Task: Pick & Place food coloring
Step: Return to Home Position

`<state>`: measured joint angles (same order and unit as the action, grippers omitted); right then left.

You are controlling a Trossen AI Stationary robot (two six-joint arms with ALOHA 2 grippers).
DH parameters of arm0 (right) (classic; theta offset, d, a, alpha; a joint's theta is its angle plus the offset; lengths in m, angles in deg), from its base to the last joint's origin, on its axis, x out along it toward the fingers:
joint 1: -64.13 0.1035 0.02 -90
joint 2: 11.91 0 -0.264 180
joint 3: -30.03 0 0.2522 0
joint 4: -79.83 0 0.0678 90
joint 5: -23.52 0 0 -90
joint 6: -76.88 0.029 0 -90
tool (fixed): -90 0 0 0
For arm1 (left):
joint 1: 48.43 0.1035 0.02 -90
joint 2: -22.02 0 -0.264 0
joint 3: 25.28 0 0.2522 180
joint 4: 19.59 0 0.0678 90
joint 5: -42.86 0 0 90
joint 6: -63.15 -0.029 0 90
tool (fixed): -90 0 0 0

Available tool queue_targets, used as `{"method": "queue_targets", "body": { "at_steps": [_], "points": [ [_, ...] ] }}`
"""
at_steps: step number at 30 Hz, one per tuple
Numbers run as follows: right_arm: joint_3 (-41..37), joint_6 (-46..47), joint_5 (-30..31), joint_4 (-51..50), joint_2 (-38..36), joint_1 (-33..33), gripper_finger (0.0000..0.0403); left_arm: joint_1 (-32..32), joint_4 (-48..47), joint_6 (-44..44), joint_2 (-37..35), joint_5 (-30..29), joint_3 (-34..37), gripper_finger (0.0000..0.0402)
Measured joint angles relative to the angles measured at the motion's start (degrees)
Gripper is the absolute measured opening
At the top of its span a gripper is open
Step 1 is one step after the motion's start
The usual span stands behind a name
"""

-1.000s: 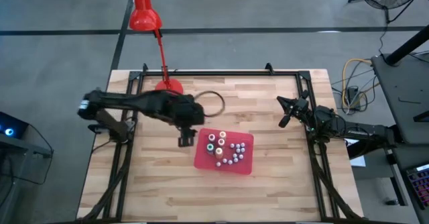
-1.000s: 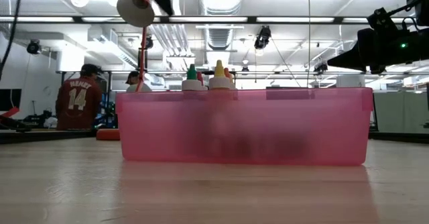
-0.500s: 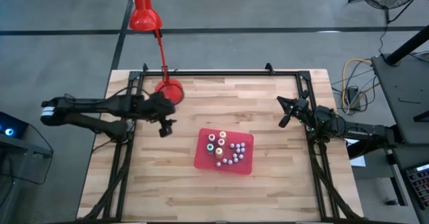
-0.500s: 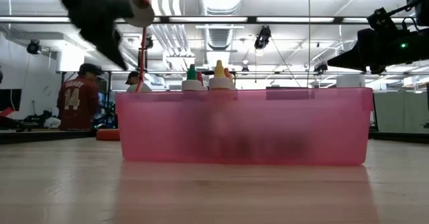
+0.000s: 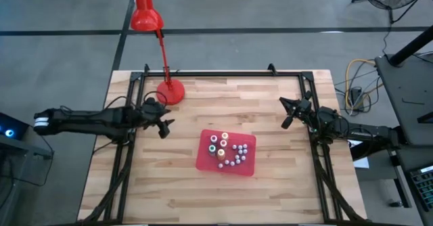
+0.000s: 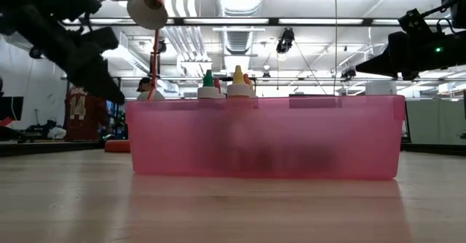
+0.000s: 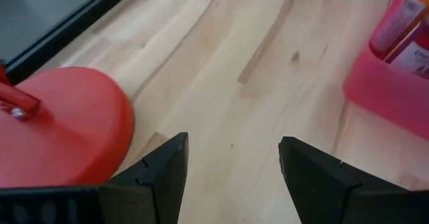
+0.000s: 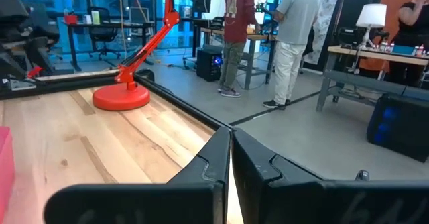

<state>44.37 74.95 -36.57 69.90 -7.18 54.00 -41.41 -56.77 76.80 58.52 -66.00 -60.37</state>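
Observation:
The food coloring bottles (image 5: pixel 225 149) stand upright in a pink bin (image 5: pixel 206 160) at the table's middle. In the low view a green top (image 6: pixel 208 78) and a yellow top (image 6: pixel 237 75) rise above the bin's wall (image 6: pixel 266 137). My left gripper (image 5: pixel 164 126) hangs open and empty over bare wood, left of the bin and beside the red lamp's base (image 5: pixel 170 91). Its wrist view shows the open fingers (image 7: pixel 233 150), the lamp base (image 7: pixel 60 123) and the bin's corner (image 7: pixel 385 90). My right gripper (image 5: pixel 287 115) waits shut at the right edge, pointing level (image 8: pixel 231 135).
The red lamp (image 5: pixel 143 9) leans out beyond the far left edge from its base on the table. A black frame (image 5: pixel 223 73) runs along the table's edges. Bare wood lies around the bin. People stand in the room beyond (image 8: pixel 295 36).
My left gripper has drawn back from beside the bin's left wall toward the table's left edge and the lamp base, sinking and rolling somewhat as its arm folded in. Its fingers look open throughout. The bin and the bottles have stayed where they were.

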Motion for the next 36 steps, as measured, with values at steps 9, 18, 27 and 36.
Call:
{"method": "queue_targets", "body": {
  "at_steps": [9,18,27,36],
  "points": [
    [-0.01,0.03,0.02,0.00,-0.09,0.00,0.0009,1.01,17.50,0.04,-1.17,0.05,12.04,0.0204],
    [0.00,0.16,0.02,0.00,-0.09,0.00,0.0009,2.03,23.74,4.07,-6.54,3.04,19.16,0.0204],
    [-0.01,0.38,0.01,0.00,-0.09,-0.02,0.0009,5.40,25.92,4.30,-10.59,6.32,20.78,0.0204],
    [-0.01,0.37,0.02,0.00,-0.09,-0.01,0.0009,7.28,25.85,6.07,-16.37,8.23,20.84,0.0204]
  ]
}}
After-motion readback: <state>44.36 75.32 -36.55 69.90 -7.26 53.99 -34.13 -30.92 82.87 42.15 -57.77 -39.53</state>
